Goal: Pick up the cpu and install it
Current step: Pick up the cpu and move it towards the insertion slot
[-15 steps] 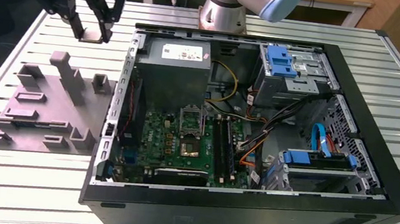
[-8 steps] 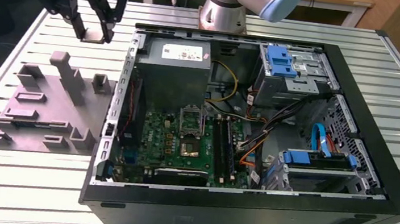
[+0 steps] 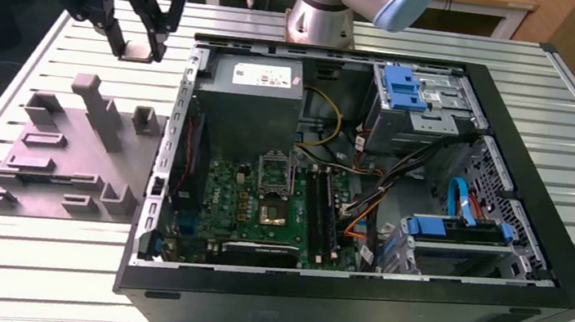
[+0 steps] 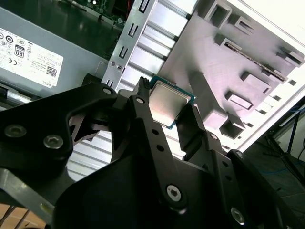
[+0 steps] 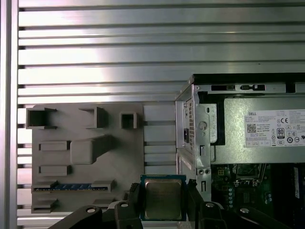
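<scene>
**Chip clamped in hand, hanging off the case's outer wall**

Fingers closest to the lens, black, shut on two opposite edges of the cpu. In both wrist views its silvery top faces back up toward the wrist. Square part, so no long axis to line up; only its flat attitude and corner orientation would count. It looks level in the grip, nothing beneath it touching.

In the exterior view the gripper hangs well above the slatted table, over the strip between two things:
- grey fixture block below the hand and toward the exterior view's left. One of its slots holds a thin strip with blue marks.
- open computer case just beside the hand, toward the exterior view's right, its metal wall nearest.

Inside the case: power supply closest to the hand, past the wall. Green motherboard farther in and lower. Drive cages with blue tabs and loose cables beyond that.

Judgement: pick-up is done, install is not. The board lies down and across from the hand, beyond both wall and power supply.
</scene>
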Available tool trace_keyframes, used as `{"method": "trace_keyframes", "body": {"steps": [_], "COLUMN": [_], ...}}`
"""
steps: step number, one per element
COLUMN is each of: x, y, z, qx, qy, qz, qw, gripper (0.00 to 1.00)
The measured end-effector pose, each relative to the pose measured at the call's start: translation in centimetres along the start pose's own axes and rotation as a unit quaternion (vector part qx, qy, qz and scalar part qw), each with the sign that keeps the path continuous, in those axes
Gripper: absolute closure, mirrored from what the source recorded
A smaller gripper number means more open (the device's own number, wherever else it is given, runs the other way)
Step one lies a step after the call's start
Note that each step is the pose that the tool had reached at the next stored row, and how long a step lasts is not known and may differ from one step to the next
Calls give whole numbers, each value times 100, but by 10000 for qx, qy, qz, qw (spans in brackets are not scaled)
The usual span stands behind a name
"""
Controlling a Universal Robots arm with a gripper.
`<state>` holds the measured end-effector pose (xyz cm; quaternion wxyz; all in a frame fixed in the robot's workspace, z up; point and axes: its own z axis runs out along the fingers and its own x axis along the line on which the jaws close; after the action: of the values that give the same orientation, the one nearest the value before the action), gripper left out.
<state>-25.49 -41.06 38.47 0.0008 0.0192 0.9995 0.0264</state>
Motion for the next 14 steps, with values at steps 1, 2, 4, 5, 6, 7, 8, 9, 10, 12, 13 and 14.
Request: {"method": "trace_keyframes", "body": {"steps": [1,2,4,5,6,7,8,9,10,12,13,14], "x": [-1,-3,-5,-9,-13,-17,-22,-28,-35,-49,-58,-70], "y": [0,0,0,0,1,1,1,1,1,2,2,3], "z": [0,0,0,0,0,0,0,0,0,0,0,0], "qx": [0,0,0,0,0,0,0,0,0,0,0,0], "qy": [0,0,0,0,0,0,0,0,0,0,0,0], "qz": [0,-1,-1,-1,-1,-1,0,0,0,0,0,0], "qw": [10000,10000,10000,10000,10000,10000,10000,10000,10000,10000,10000,10000], "gripper": [53,53,53,53,53,53,53,53,53,53,53,53]}}
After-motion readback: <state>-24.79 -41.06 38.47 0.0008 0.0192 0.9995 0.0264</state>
